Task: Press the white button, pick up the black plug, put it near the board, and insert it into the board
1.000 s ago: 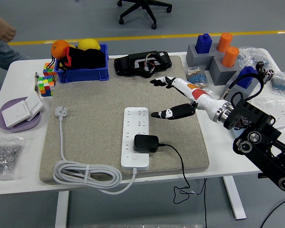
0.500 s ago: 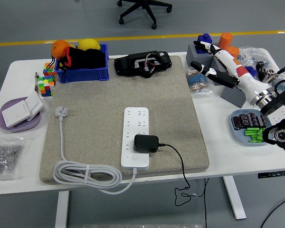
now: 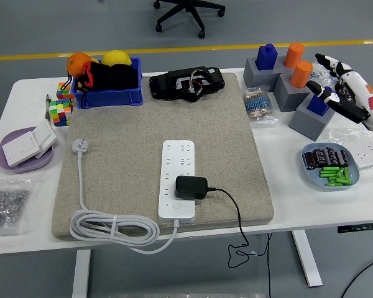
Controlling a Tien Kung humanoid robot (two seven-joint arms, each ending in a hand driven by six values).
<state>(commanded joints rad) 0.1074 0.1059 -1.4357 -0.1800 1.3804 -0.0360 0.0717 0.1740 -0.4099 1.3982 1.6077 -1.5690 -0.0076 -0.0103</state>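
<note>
The white power strip (image 3: 178,179) lies on the beige mat (image 3: 124,136) in the middle of the table. A black plug (image 3: 191,187) sits plugged into its lower part, its black cable (image 3: 236,223) trailing off the table's front edge. The strip's white cord (image 3: 112,228) coils at the mat's near left, ending in a white plug (image 3: 79,146). My right hand (image 3: 342,87) is at the far right edge, well away from the strip, fingers spread and holding nothing. My left arm is out of sight.
A blue bin (image 3: 105,81) with fruit and a black device (image 3: 186,82) stand at the back. Grey blocks (image 3: 280,81) with blue and orange pegs stand back right. A blue dish (image 3: 331,166) of parts lies right. A purple plate (image 3: 25,152) and cubes (image 3: 61,105) lie left.
My right arm has drawn back from above the power strip to the table's far right edge, uncovering the blue dish. The plug and strip have not moved.
</note>
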